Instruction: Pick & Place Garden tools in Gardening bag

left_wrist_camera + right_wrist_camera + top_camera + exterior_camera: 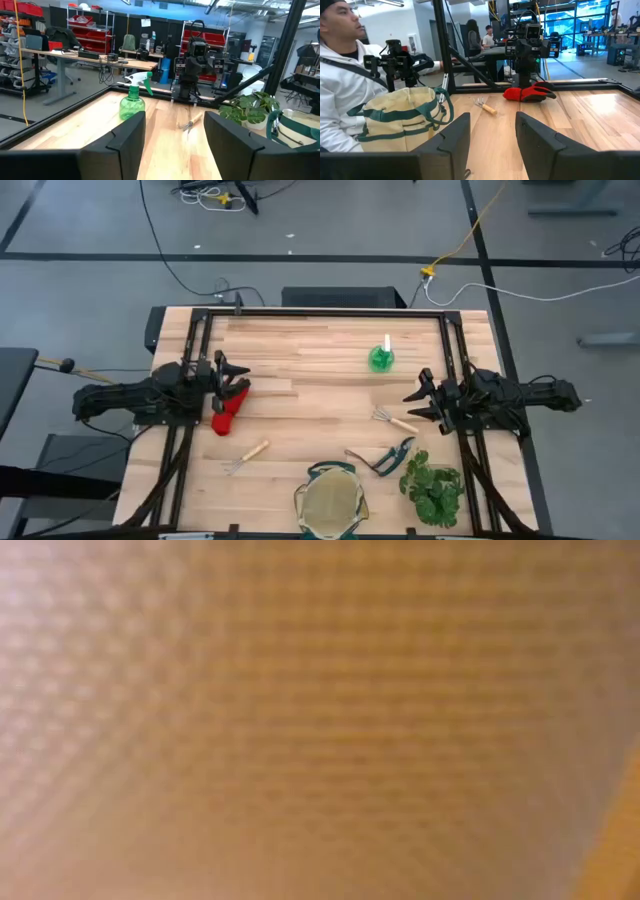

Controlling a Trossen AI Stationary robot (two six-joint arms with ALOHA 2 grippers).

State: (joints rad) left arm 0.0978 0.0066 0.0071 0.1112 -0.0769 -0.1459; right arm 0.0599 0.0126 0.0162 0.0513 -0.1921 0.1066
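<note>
The left gripper (pixel 236 379) is held partly open at the table's left side, just above the red gloves (pixel 229 412). The right gripper (pixel 420 400) is likewise partly open at the right side, beside one hand rake (pixel 394 420). The second rake (pixel 247 456) is seen near the front left, the pruning shears (pixel 383 458) beside the plant (pixel 434 486). The spray bottle (pixel 381 357) stands farther back. The gardening bag (pixel 329 500) sits at the near edge, with nothing seen inside.

Wooden table (pixel 320 370) carries the gardening bag (pixel 331 500); from it: plant (pixel 434 485) and shears (pixel 385 458) right, two rakes (pixel 246 456) (pixel 394 420), red gloves (pixel 230 408), spray bottle (pixel 381 357) beyond (upright).
</note>
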